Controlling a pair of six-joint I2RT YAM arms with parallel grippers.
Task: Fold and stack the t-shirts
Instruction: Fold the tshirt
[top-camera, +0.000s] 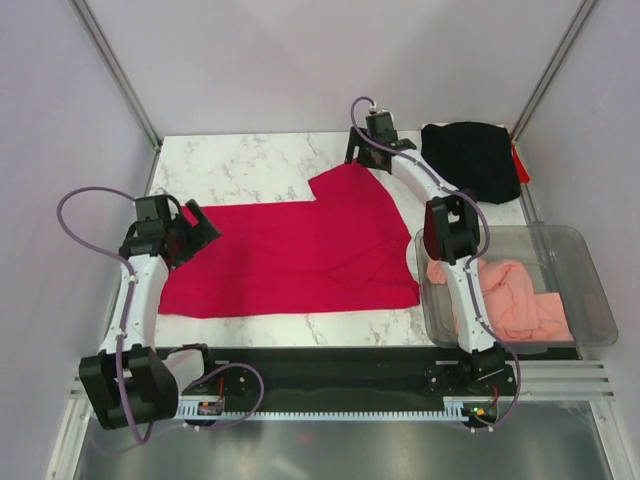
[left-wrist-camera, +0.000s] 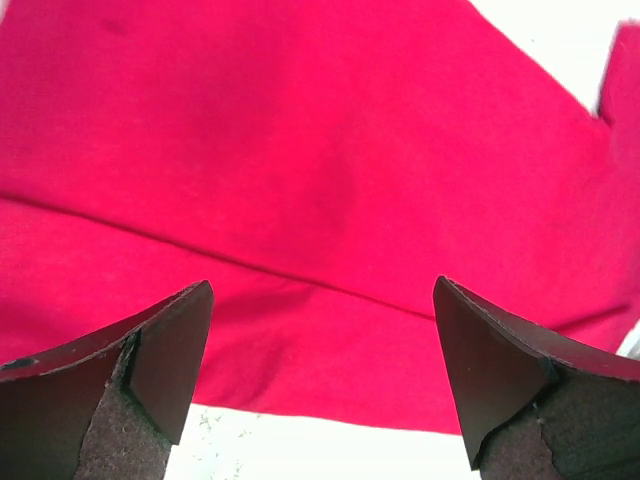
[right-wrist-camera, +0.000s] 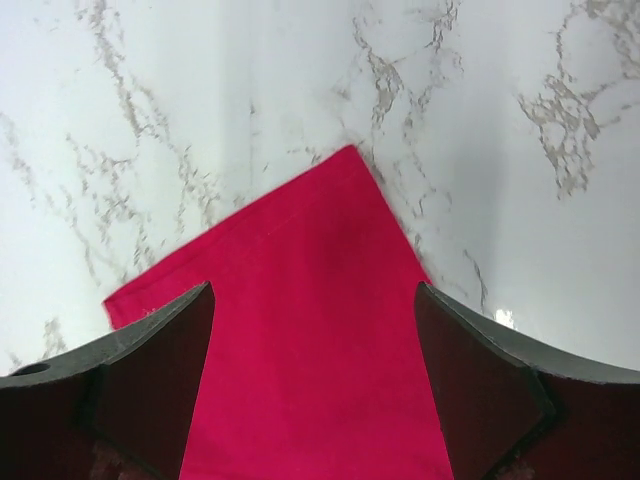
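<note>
**While the crimson shirt lay spread, both grippers stood open over it**

As I watched the overhead feed, the crimson t-shirt (top-camera: 290, 255) lay spread flat on the marble table (top-camera: 240, 160), filling the left and middle of it. One sleeve stuck out toward the far side. On the left wrist feed a long crease ran across the red cloth, and a strip of bare table showed past its edge.

The black t-shirt (top-camera: 470, 160) sat as a rounded heap in the far right corner, apart from the crimson one. The salmon-pink t-shirt (top-camera: 520, 300) lay crumpled inside the clear plastic bin (top-camera: 590, 290) at the near right.

My left gripper (top-camera: 195, 228) hung at the crimson shirt's left edge. Its fingers (left-wrist-camera: 170, 350) stood wide apart with nothing between them but the cloth below. My right gripper (top-camera: 358, 152) was out at the far sleeve, and its fingers (right-wrist-camera: 150, 370) were likewise spread, framing the sleeve's corner where it ended on the marble. Neither had any cloth pinched. I could not tell from any feed whether the fingertips touched the fabric or hung just above it.

The right arm reached out from its base across the bin's left wall
</note>
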